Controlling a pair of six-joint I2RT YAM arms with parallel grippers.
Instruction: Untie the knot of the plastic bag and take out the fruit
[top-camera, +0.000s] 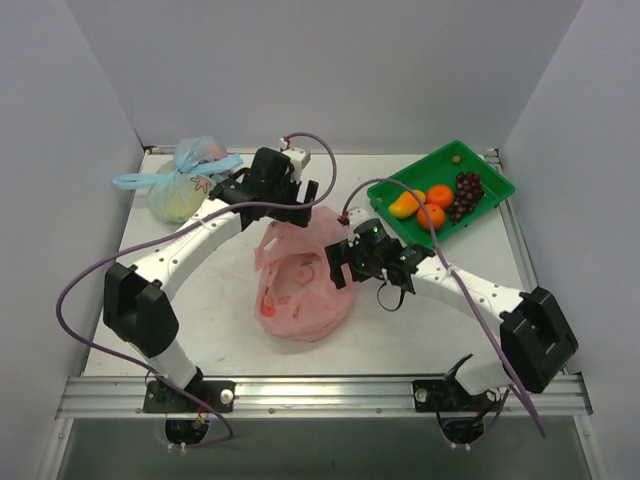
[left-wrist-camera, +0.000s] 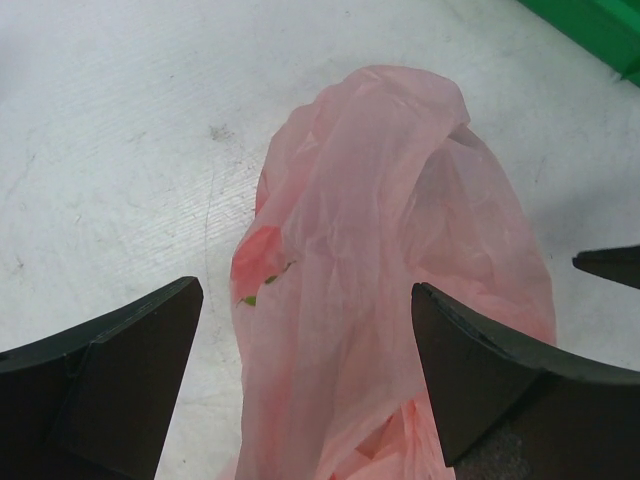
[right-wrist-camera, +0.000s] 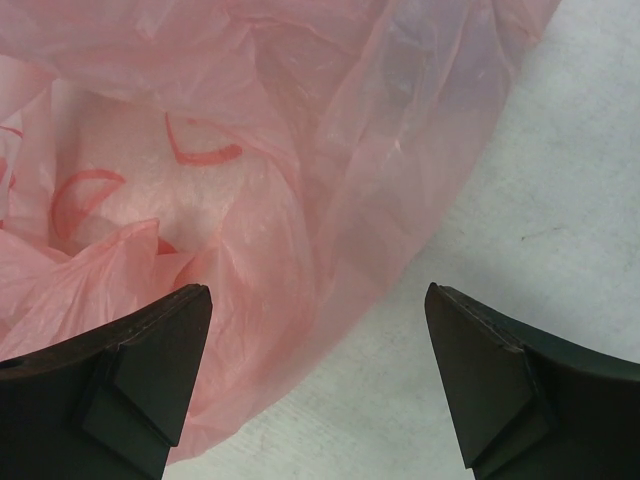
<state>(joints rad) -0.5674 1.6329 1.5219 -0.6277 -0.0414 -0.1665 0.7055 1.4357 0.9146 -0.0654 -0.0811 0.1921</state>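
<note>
The pink plastic bag lies crumpled at the table's middle. Its knot is out of view. My left gripper hangs open over the bag's far end. In the left wrist view the left gripper straddles a raised fold of the bag, and a red and green print shows on the film. My right gripper stands open at the bag's right side. In the right wrist view the right gripper has the bag's edge by its left finger. A mango, two oranges and grapes lie in the green tray.
A blue-tied bag with pale yellow-green contents sits at the back left. The green tray's corner shows in the left wrist view. White walls close in the table on three sides. A purple cable loops from each arm.
</note>
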